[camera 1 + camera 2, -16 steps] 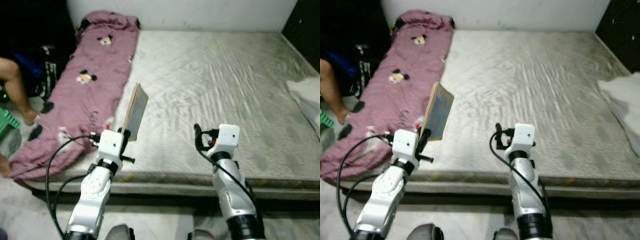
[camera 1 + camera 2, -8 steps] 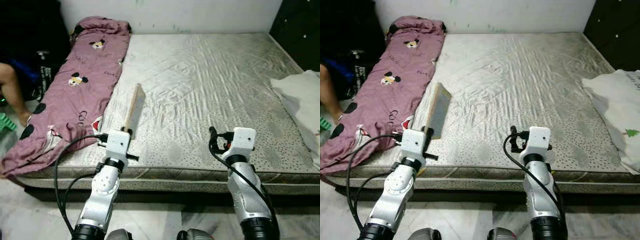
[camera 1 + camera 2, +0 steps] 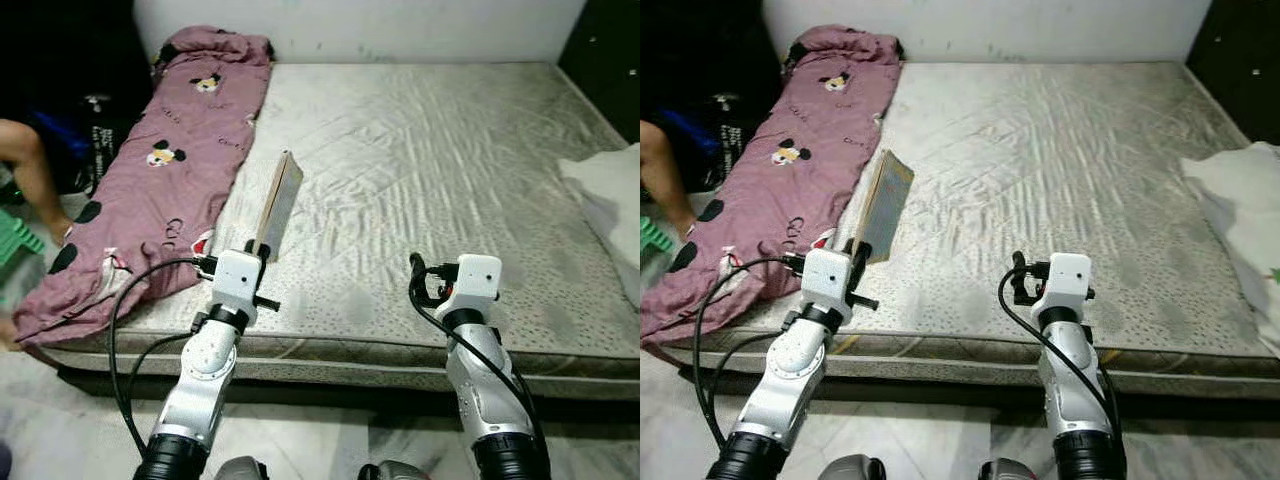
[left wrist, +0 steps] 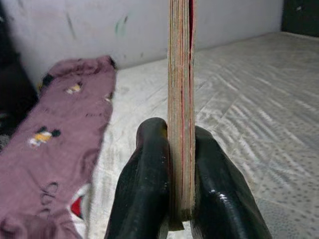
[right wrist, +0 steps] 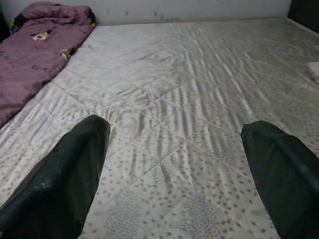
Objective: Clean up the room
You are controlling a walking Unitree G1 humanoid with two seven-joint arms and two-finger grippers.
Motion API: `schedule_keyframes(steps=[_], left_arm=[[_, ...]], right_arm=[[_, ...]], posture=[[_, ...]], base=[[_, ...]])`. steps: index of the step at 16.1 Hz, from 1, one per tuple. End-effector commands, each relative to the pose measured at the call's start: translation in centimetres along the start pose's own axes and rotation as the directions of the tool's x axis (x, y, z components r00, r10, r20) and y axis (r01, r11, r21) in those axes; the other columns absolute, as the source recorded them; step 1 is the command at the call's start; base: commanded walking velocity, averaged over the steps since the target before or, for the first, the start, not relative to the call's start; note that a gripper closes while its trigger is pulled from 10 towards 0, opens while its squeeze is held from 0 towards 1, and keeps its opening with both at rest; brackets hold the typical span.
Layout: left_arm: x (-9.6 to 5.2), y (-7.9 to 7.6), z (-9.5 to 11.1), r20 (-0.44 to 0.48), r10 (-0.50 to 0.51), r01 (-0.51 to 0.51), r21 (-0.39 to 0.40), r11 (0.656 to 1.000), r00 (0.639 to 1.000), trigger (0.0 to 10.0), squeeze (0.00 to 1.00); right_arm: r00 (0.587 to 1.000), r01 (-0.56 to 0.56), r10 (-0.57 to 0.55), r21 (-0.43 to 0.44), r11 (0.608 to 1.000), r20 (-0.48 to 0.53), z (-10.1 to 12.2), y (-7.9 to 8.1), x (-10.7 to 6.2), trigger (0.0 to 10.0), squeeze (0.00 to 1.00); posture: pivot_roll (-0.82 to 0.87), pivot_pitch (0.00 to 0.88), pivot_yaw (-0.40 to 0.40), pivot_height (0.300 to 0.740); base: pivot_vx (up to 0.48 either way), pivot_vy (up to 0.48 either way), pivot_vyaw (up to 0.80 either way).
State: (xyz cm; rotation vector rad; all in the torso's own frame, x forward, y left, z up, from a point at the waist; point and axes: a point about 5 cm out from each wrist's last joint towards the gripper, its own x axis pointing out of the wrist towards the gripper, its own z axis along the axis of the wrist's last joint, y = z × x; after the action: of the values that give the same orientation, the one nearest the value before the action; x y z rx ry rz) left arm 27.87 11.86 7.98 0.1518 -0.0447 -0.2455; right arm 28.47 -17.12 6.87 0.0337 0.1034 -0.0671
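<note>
- Your left gripper (image 4: 180,164) is closed tight on a thin book (image 3: 277,203). Both black fingers (image 4: 144,184) press on its flat sides, near the bottom edge.
- The book stands up on its edge. Its long side points up and away from the fingers, over the near left part of the bed (image 3: 430,150).
- In the left wrist view you look right at the thin edge of the book, with its pages and a bit of red cover.
- Your right gripper (image 5: 174,164) holds nothing. Its fingers are spread wide apart, and bare mattress shows between them.
- The right gripper hangs over the near edge of the bed, well apart from the book.
- A purple blanket (image 3: 170,160) with cartoon mice lies along the left side of the bed, just beside the book.
- A white cloth (image 3: 610,195) lies on the far right side of the bed. Your right arm is the nearer one to it.
- A person's leg (image 3: 30,165) shows on the floor past the left side of the bed, so take care when you swing that way.
- The book is already in your left fingers, so I think the next job is to carry it to where it belongs. I cannot see a shelf or box for it from here.
</note>
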Motion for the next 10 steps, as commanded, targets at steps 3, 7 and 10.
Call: schedule_keyframes(steps=[3,7,10], left_arm=[[-0.8,0.6,0.0,-0.005,0.018,-0.018,-0.015,1.000,1.000,10.0,0.00],[-0.2,1.1,-0.1,-0.020,0.009,-0.009,-0.015,1.000,1.000,10.0,0.00],[-0.5,1.1,0.0,-0.014,0.028,-0.028,-0.004,1.000,1.000,10.0,0.00]], right_arm=[[1.000,-0.003,0.003,0.007,1.000,0.011,-0.3,0.6,-0.7,10.0,0.00],[1.000,-0.004,0.003,0.035,0.999,0.008,-0.3,1.5,0.0,10.0,0.00],[0.999,-0.045,0.045,0.023,0.999,0.011,-0.2,2.4,0.4,10.0,0.00]], posture=[[-0.03,0.035,0.056,0.740],[-0.02,0.031,0.056,0.740],[0.01,0.027,0.034,0.740]], base=[[0.000,0.000,0.00],[0.000,0.000,-0.60],[0.000,0.000,-0.80]])
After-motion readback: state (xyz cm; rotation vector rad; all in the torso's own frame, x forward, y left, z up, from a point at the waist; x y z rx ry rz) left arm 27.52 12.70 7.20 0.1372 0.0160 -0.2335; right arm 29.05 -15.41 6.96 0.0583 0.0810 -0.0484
